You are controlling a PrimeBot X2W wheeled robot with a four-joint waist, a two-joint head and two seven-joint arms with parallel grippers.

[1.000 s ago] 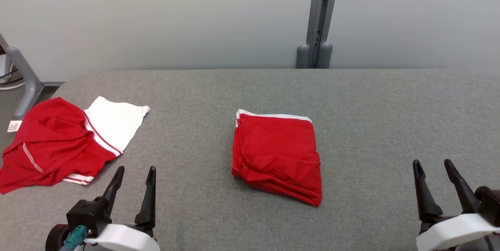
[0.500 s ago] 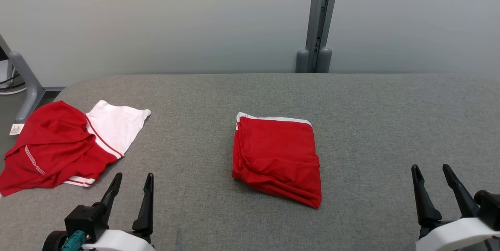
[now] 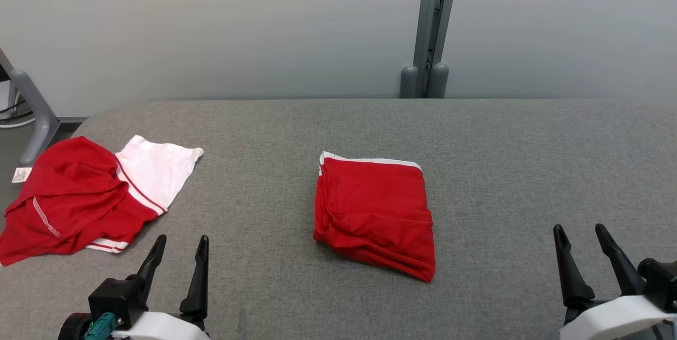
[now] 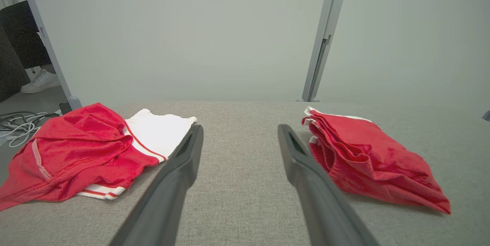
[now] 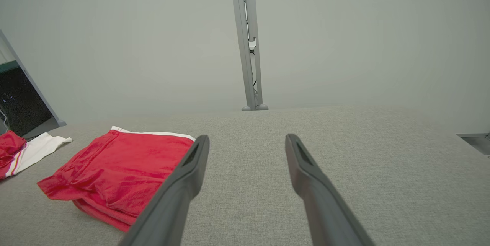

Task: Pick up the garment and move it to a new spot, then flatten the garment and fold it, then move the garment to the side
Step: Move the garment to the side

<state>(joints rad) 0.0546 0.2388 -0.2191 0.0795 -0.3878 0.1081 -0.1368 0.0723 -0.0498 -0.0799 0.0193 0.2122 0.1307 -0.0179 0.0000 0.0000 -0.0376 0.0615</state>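
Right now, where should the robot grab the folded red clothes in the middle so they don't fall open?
Probably its left edge, coming in low from the left with the open left gripper. The layers of the folded red garment bunch up along that edge, so one pinch could catch them all. The far edge with the white band lies flatter on the table.
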